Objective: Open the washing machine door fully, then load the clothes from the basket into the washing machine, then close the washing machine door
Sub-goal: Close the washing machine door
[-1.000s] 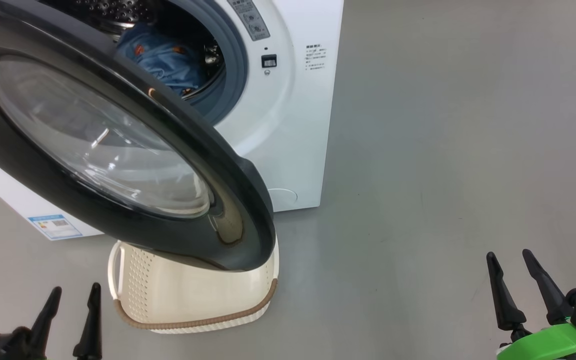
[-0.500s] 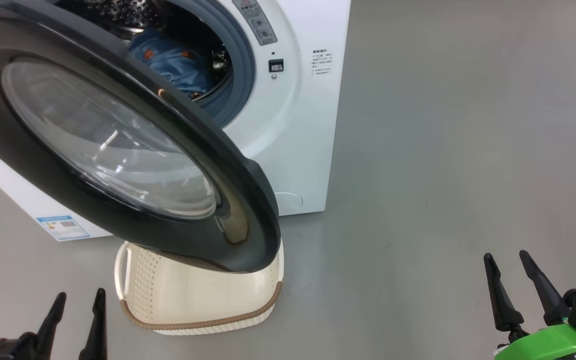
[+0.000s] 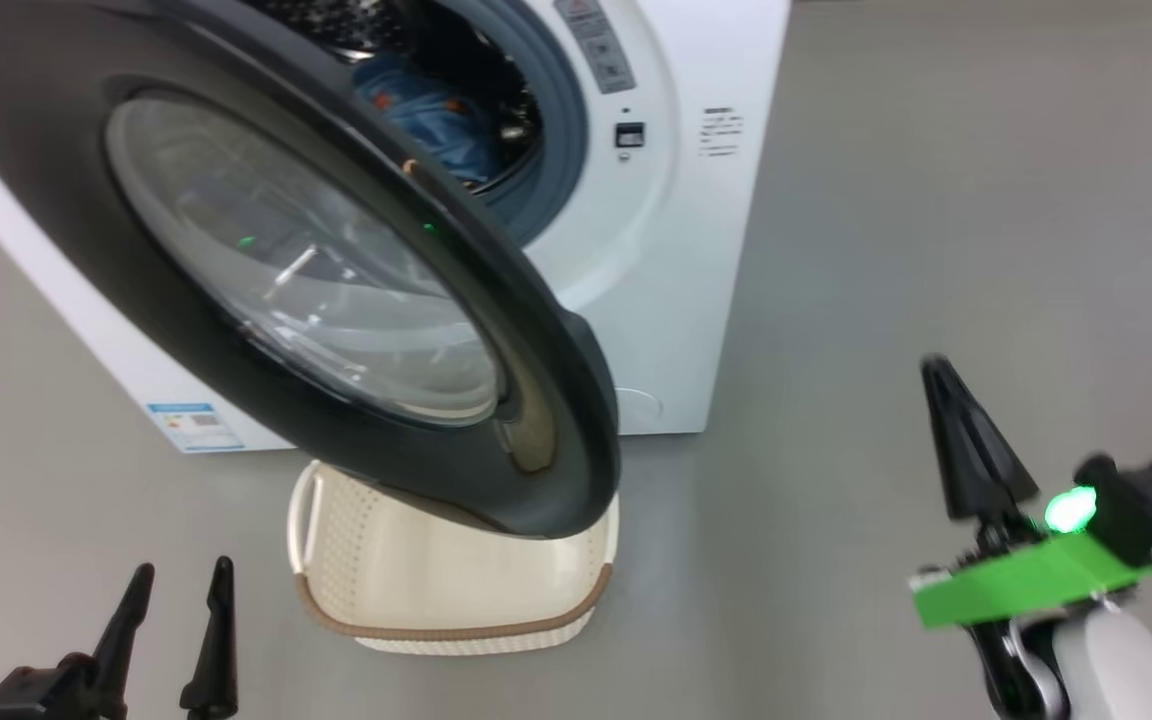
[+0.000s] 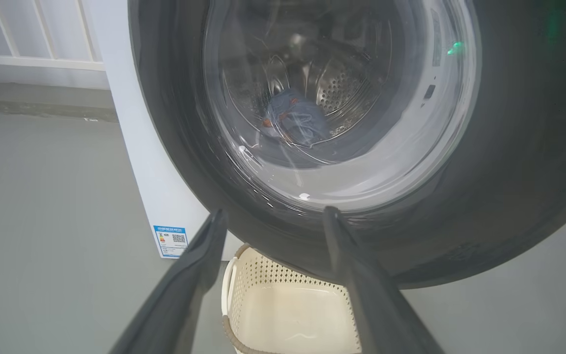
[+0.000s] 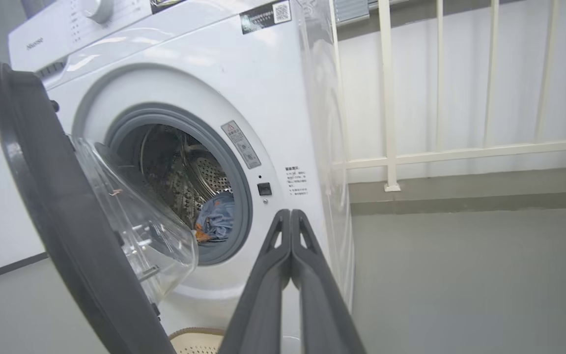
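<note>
Upper centre of head view: clothes (image 3: 436, 115) sit in the drum of the washing machine (image 3: 676, 300), a blue bundle. They also show through the glass in the left wrist view. Basket (image 3: 436, 632) is at lower centre on the floor (image 3: 936, 200), just in front of the machine. What shows of its bottom in the left wrist view is bare; the far part is hidden under the door. My read: opening done, loading done, only closing left.

Washing machine door (image 3: 556, 400) stands swung out across the upper left, outer face toward the camera. Its lower black rim overhangs the basket's far side. Cannot tell if rim and basket touch.

Left gripper (image 3: 182, 568) is at lower left, fingers apart, nothing between them, near the basket's left handle but apart from it. Right gripper (image 3: 936, 372) is at lower right, fingers pressed together and empty, well apart from door and machine.

Room: open floor across the right half of frame. The door's free edge sits at centre frame, next to that open side, so a push on the outer face near that edge looks like the clean route. Risks: the rim is glossy and curved, so tips could slide. The basket under the rim looks tight against the swing. White railing (image 5: 391, 98) stands beyond the machine in the right wrist view, out of the way.
</note>
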Robot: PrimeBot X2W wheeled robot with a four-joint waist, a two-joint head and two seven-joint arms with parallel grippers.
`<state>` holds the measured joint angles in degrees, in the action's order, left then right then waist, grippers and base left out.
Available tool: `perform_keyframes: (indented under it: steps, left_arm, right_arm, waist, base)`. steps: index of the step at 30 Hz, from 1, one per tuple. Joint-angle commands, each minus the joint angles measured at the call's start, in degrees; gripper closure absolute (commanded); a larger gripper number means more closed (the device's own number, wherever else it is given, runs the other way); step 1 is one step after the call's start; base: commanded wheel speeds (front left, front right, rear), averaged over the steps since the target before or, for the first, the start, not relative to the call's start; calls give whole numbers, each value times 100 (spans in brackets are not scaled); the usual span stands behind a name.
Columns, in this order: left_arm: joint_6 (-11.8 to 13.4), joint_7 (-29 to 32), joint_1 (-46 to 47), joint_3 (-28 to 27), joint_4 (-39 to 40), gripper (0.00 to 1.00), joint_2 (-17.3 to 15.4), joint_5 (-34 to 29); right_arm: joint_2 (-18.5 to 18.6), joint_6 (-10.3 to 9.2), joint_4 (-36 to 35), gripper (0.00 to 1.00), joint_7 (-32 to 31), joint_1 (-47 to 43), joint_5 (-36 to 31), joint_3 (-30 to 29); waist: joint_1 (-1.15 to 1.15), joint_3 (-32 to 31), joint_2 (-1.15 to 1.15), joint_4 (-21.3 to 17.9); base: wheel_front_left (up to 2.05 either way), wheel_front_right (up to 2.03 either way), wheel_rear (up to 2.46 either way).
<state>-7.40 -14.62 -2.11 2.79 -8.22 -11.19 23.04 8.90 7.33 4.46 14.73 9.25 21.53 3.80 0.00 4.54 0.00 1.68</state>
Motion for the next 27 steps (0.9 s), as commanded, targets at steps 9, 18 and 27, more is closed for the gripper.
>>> perform_keyframes:
  steps: [9, 18, 27]
  left_arm:
    - [-9, -38, -20, -196, 358, 0, 50, -99]
    - [-9, -38, -94, -54, 431, 0, 164, -117]
    - [-9, -38, 17, 4, 412, 0, 241, -77]
  right_arm:
    - [-225, 16, -1159, 100, 27, 1073, 171, 1218]
    - [-207, 16, -886, 100, 27, 893, 421, 2593]
    - [-70, 16, 251, 100, 27, 662, 649, 3249]
  waist:
    - [0, -161, 0, 659]
    - [0, -139, 0, 1003]
    - [0, 65, 0, 1210]
  base:
    - [0, 0, 0]
    - [0, 0, 0]
    - [0, 0, 0]
